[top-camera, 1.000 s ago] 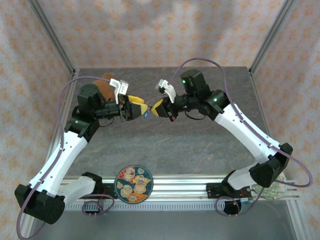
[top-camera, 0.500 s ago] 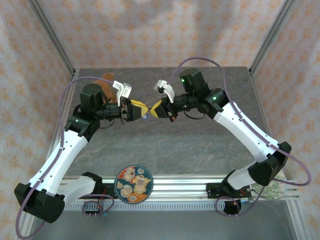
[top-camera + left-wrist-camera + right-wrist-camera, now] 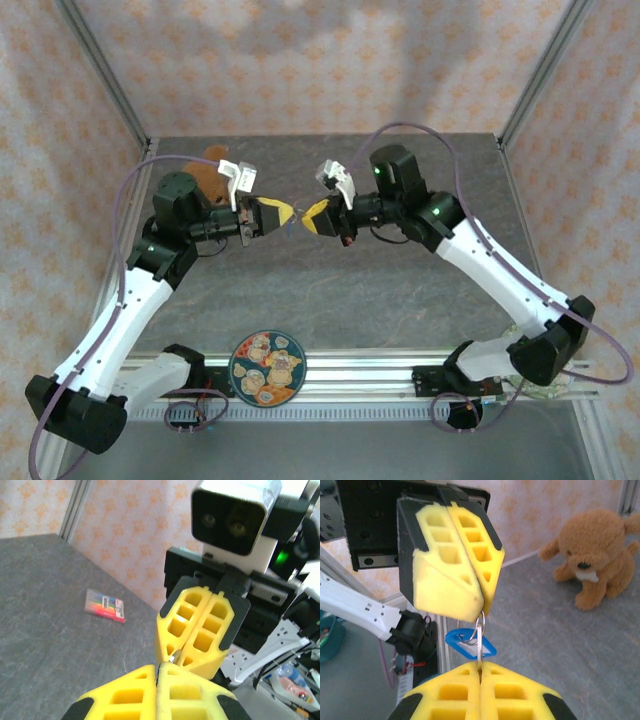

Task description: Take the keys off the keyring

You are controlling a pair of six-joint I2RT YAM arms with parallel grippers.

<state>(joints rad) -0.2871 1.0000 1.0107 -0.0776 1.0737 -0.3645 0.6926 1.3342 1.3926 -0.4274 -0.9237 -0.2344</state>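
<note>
The left arm [image 3: 120, 320] and right arm [image 3: 500, 280] wore white shells over black joints, trailing purple cables [image 3: 405, 126]; yellow honeycombed foam fingers [image 3: 450, 575], a green light [image 3: 283, 558] and apparently small screws [image 3: 367, 560] marked their ends.

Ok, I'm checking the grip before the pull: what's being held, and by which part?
The left fingers pinch the ring at its top; the right fingers pinch the lower end of a thin key hanging from it. The blue tag dangles free.

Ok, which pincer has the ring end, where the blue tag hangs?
The left pincer: the ring carrying the blue tag sits at its closed tips, while the right pincer pinches the straight silvery key below it.
</note>
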